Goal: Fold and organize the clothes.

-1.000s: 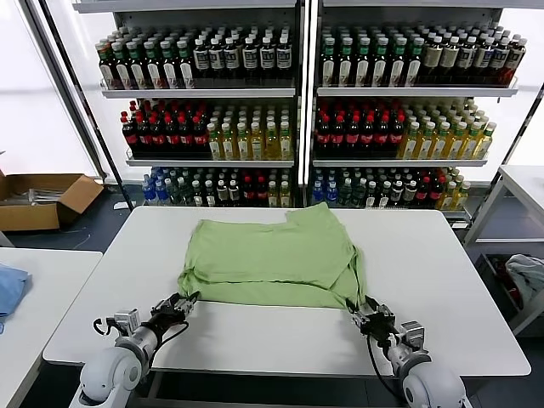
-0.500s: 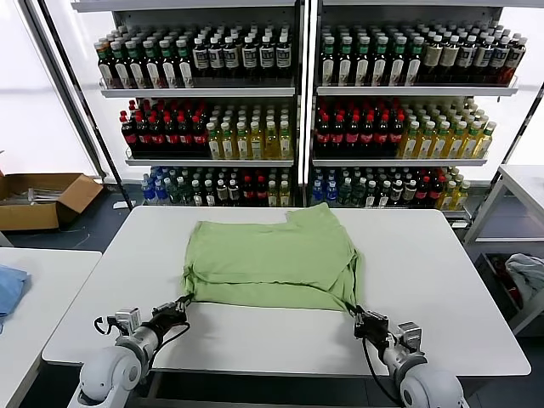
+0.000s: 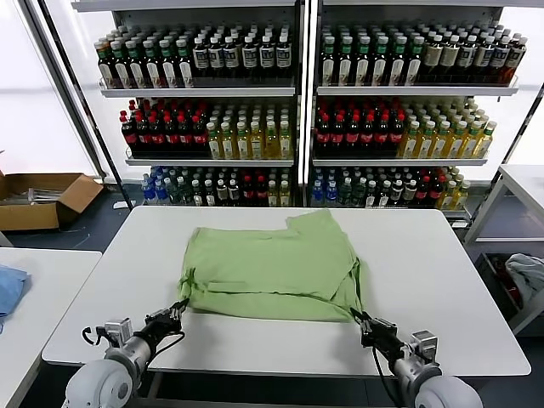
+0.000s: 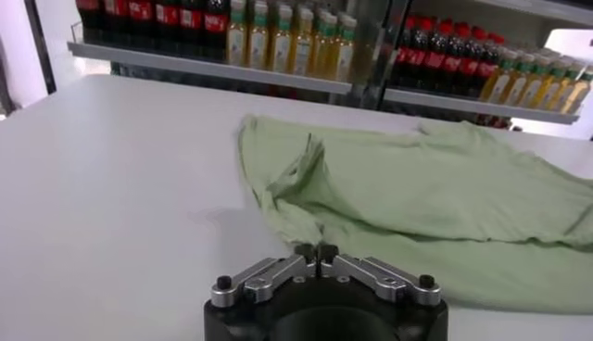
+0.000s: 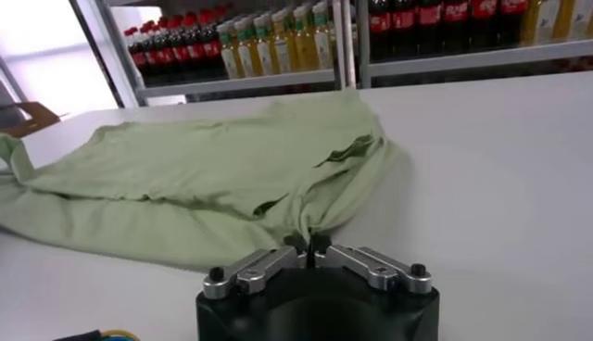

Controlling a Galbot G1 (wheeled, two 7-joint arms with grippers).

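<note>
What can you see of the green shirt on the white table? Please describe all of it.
The green shirt is light green, soft-looking cloth, folded over itself into a wrinkled, roughly rectangular shape. It lies on the white table, near its middle, its near edge lifted. The left gripper pinches one near corner and the right gripper the other, fingers closed on the fabric.

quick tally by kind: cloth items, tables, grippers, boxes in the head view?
Green shirt on the centre table: 1
Blue cloth on the left table: 1
Pale cloth at the far right: 1
Tables: 3
Grippers, left gripper and right gripper, each shut on a near corner of the shirt: 2
Cardboard box: 1
Total: 9
</note>
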